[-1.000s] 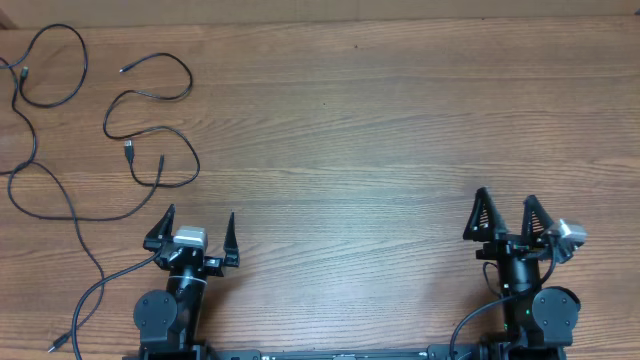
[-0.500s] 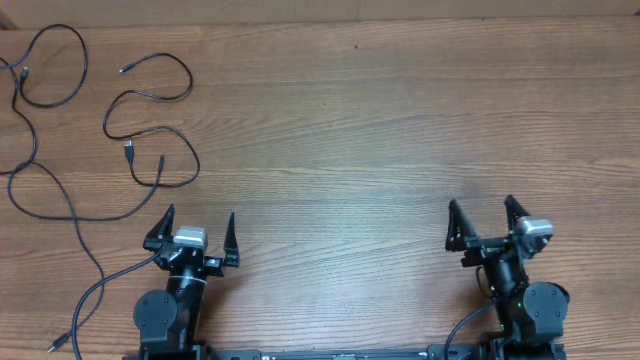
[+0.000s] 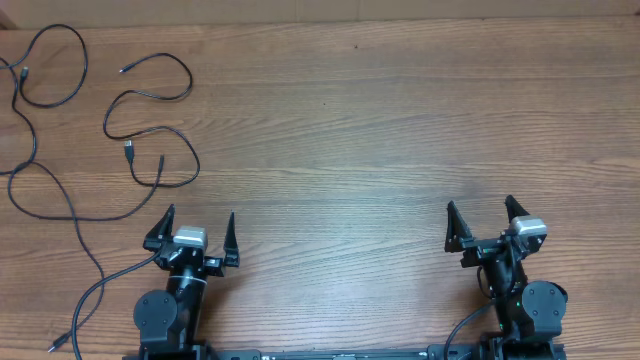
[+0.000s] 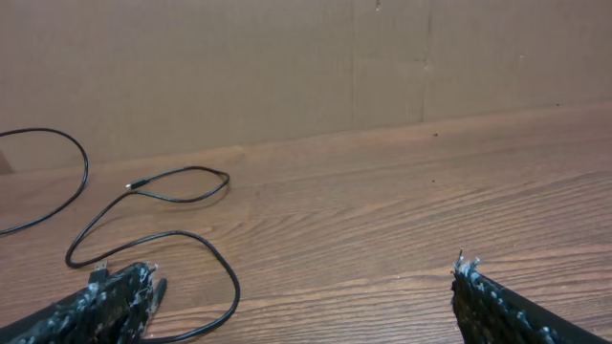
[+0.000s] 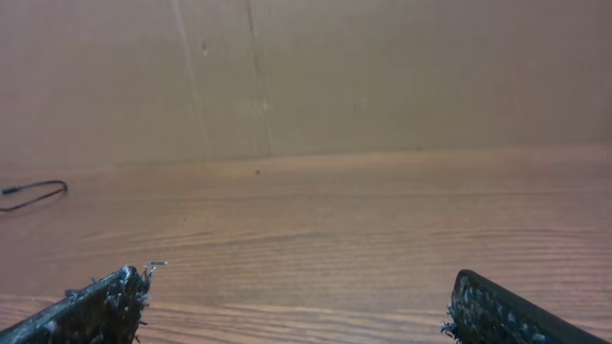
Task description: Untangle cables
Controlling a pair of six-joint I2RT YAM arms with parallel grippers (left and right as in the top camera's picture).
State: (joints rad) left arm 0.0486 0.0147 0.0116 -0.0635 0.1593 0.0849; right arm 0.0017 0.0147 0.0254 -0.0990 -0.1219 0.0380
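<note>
Both pairs of fingers are spread wide and hold nothing: my left fingers (image 3: 163, 228) sit at the near edge of the table (image 3: 380, 120) toward its left, my right fingers (image 3: 454, 228) at the near edge toward its right. The cables (image 3: 150, 97) lie in the far left corner and down the left edge, loose wavy black strands with small plugs at their ends. One long strand runs to the near edge just beside my left arm. I judge them light, limp and a little slick, so a lifted strand will sag and drag its neighbours. I would pinch a strand just behind a plug, or on a bare stretch away from any crossing, and draw it out slowly. The left wrist view shows one looped strand (image 4: 182, 196) close ahead of my left fingers. The right wrist view catches only a cable end (image 5: 29, 194) at its left border. The leftmost strands are cut off by the overhead view's edge, so I cannot count them. Where strands cross I cannot tell whether they are looped through or merely laid over each other.
</note>
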